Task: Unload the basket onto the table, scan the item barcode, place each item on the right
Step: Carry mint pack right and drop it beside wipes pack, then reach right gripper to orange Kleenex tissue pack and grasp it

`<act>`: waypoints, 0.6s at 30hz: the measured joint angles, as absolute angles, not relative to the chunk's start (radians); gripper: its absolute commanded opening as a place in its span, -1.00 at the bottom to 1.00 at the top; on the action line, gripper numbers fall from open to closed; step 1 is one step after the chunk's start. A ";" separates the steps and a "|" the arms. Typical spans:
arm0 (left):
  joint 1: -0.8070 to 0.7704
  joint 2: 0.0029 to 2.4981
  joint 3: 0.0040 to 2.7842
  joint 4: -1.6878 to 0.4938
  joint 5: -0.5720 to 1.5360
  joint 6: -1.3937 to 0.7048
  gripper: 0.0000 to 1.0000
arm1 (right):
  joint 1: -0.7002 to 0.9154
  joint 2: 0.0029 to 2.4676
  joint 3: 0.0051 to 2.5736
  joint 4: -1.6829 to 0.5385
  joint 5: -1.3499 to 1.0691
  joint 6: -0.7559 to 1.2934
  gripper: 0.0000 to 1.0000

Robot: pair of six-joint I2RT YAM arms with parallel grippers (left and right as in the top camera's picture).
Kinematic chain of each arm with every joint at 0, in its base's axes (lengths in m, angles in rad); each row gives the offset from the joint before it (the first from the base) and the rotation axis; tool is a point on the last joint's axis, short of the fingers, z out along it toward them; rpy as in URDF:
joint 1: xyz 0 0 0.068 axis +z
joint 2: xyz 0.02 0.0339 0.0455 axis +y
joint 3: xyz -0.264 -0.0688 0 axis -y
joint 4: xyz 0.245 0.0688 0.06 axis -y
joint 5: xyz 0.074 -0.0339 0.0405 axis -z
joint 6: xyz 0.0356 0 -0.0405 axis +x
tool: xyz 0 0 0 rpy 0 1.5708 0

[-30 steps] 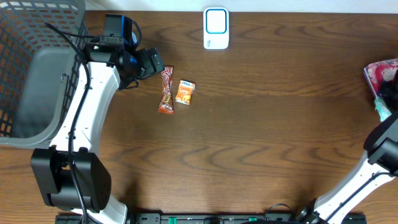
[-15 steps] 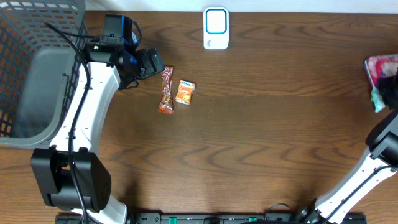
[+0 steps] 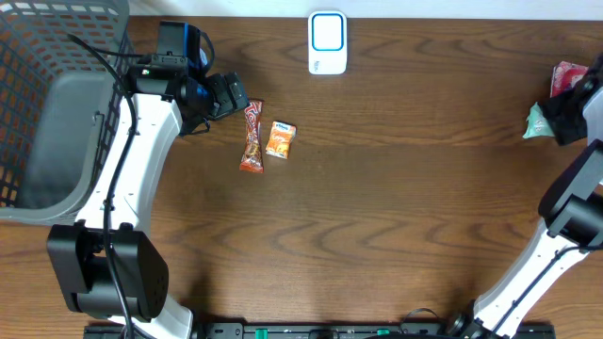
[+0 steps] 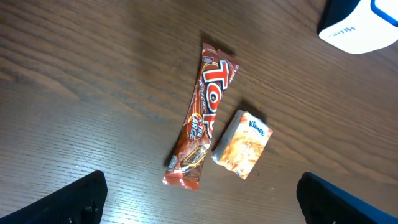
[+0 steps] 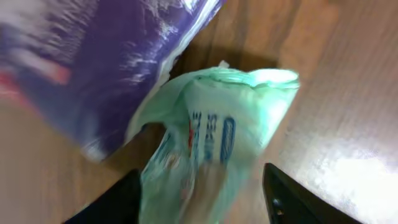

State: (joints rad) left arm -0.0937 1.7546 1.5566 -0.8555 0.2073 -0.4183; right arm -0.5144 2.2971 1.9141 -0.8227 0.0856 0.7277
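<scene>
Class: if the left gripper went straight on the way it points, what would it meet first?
Probably the red candy bar, lying ahead of the open left gripper; the orange tissue pack sits just off that line, though depth is unclear.

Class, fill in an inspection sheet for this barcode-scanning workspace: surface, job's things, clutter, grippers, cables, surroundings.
Surface: dark wood-grain table.
Job's things: white scanner at the far edge; chocolate bar and Kleenex pack lying side by side; green packet beside a purple packet at the right.
Clutter: nothing seen.
Grippers: left gripper open near the chocolate bar, holding nothing; right gripper fingers either side of the green packet, grip unclear.
Cables: black cable along the left arm.
Surroundings: grey basket at the left edge.
</scene>
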 measured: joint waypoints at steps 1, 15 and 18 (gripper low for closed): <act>-0.094 1.755 1.557 -0.855 0.207 -0.418 0.96 | -0.515 2.272 1.914 -0.831 0.094 0.727 0.24; -0.094 1.755 1.557 -0.855 0.207 -0.418 0.96 | -0.426 2.033 1.919 -0.898 -0.109 0.628 0.24; -0.094 1.755 1.557 -0.855 0.208 -0.418 0.96 | -0.329 2.069 1.919 -0.887 -0.249 0.584 0.19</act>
